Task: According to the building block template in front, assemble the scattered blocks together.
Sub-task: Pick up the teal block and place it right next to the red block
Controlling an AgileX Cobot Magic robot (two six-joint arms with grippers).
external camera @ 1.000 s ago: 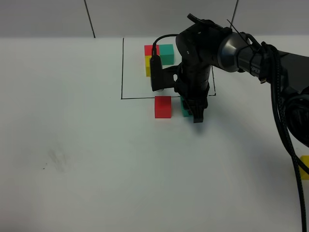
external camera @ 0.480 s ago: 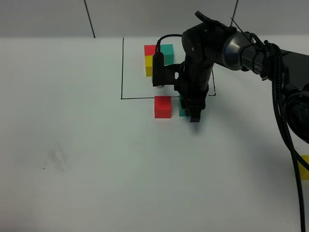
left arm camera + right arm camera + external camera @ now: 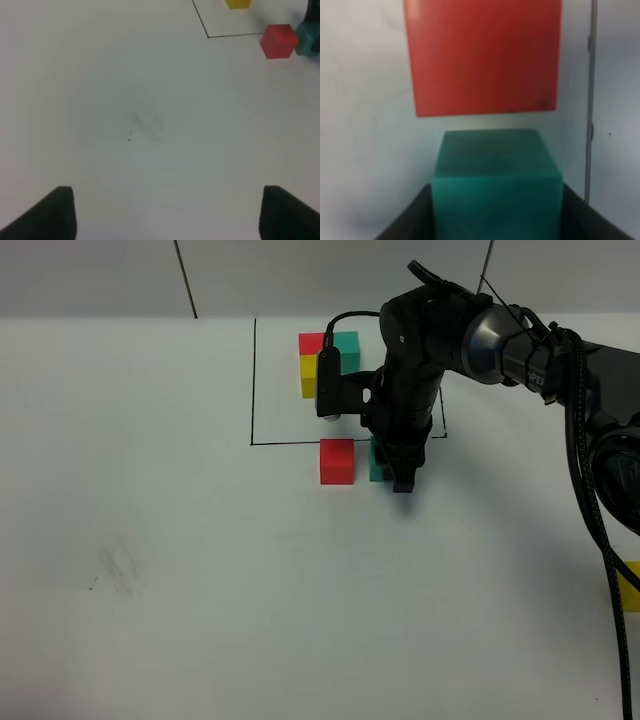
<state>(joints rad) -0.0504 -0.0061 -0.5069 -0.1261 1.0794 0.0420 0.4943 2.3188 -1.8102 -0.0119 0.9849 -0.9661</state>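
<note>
Teal block [image 3: 378, 462] pinched by the right gripper [image 3: 403, 472] just outside the black frame [image 3: 252, 380].

The block is held close beside the red block [image 3: 337, 461], with a narrow gap seen between them. The building block template [image 3: 325, 355] is placed near the middle of the frame's far side. The yellow block [image 3: 630, 585] is seen well apart, at the table's [image 3: 200, 590] right edge. The left gripper [image 3: 167, 212] is held spread above the table.

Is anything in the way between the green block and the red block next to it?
No, nothing visible. Only bare white table lies in the gap between the teal block and the red block.
</note>
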